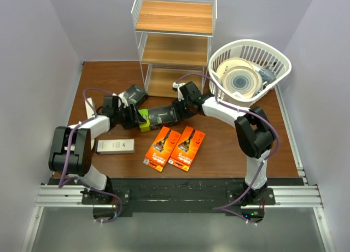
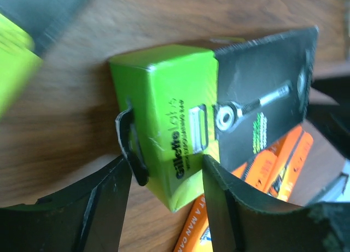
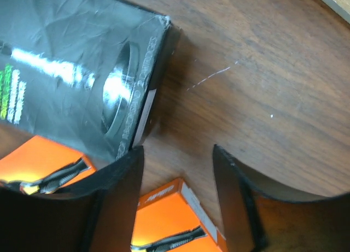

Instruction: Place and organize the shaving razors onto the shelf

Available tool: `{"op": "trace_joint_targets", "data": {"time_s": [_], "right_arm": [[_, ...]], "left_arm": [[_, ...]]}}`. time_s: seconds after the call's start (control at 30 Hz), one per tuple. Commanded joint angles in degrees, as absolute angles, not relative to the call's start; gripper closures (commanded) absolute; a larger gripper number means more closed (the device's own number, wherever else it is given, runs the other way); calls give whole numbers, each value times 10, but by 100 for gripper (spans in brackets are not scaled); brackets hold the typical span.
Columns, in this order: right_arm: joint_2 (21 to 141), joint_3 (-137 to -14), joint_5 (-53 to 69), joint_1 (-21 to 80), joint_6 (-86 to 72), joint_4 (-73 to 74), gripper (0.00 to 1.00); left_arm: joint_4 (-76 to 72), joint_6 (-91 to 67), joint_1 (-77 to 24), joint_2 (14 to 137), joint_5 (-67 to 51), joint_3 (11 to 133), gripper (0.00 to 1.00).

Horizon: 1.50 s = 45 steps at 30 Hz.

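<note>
Two arms reach in toward the middle of the tabletop (image 1: 229, 148) from opposite sides, forearms low and roughly level, meeting at either end of one black box (image 1: 161, 115) that lies flat between them. The left claw (image 2: 165, 163) has its fingers apart, with the box's lime-green end sitting in the gap. I cannot tell whether either finger touches it. The right claw (image 3: 178, 151) is also spread, just off the box's black end, with bare wood between its fingers.

The green end carries dark Gillette lettering and a small black hang tab. The black body shows a pictured razor. A second black box (image 1: 133, 93) lies just beyond the left claw, on the far side. Nearer the bases, two orange cards (image 1: 162, 148) (image 1: 186, 148) lie side by side at a slant, and a slim white box (image 1: 115, 146) lies to their left. The shelf (image 1: 174, 17) stands at the far edge, apart from all these packs.
</note>
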<state>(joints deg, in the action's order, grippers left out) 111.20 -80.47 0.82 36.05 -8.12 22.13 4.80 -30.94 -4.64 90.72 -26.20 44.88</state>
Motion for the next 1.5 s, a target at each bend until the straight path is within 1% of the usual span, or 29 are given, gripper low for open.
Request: {"op": "trace_joint_targets", "data": {"time_s": [0.0,0.1,0.27,0.33,0.37,0.4,0.43,0.5,0.53,0.57,0.6,0.67,0.7,0.77,0.83,0.93,1.03,1.13,1.33,1.4,1.43,1.47], "right_arm": [[1140,-857,-12,359,-74,204,48],[1161,-882,-29,356,-61,199,53],[1189,-920,-69,353,-33,182,53],[1197,-939,-75,353,-26,183,53],[1195,-942,-87,352,-25,185,52],[1191,-946,-93,353,-25,187,47],[1176,-944,-99,353,-25,190,44],[1154,-935,-119,353,-27,203,38],[1132,-931,-121,353,-31,208,32],[1120,-926,-119,353,-37,220,30],[1109,-917,-105,352,-42,228,29],[1086,-907,-76,352,-62,247,28],[1080,-898,-33,352,-72,252,28],[1068,-886,4,353,-110,260,29],[1063,-864,69,353,-155,252,29],[1061,-828,141,352,-217,221,32],[1065,-796,206,353,-264,177,34],[1074,-767,238,353,-315,128,34],[1106,-737,319,346,-435,38,30],[1108,-737,328,343,-449,33,29],[1109,-736,328,339,-457,33,28],[1109,-736,326,336,-460,33,28]], "left_arm": [[10,-327,-78,875,-351,407,43],[-32,-335,-108,848,-373,378,44],[-52,-328,-126,817,-386,361,42],[-30,-330,-126,792,-358,360,40],[24,-324,-122,781,-340,365,36],[46,-320,-120,769,-315,368,34],[64,-309,-115,746,-308,373,32],[118,-299,-98,731,-291,380,30],[133,-293,-89,728,-289,383,30],[146,-292,-69,729,-290,382,30],[145,-293,-57,733,-298,378,30],[128,-301,-30,747,-308,362,37],[121,-308,-24,752,-314,358,40],[93,-318,-16,768,-321,350,45],[82,-324,-16,791,-337,353,50],[69,-325,-16,823,-354,363,52],[68,-323,-16,857,-358,374,56],[43,-335,-16,888,-375,378,59],[-44,-376,-16,931,-432,373,58],[-34,-368,-16,933,-453,384,56],[-5,-345,-16,935,-460,391,53],[27,-328,-16,940,-471,400,51]]}}
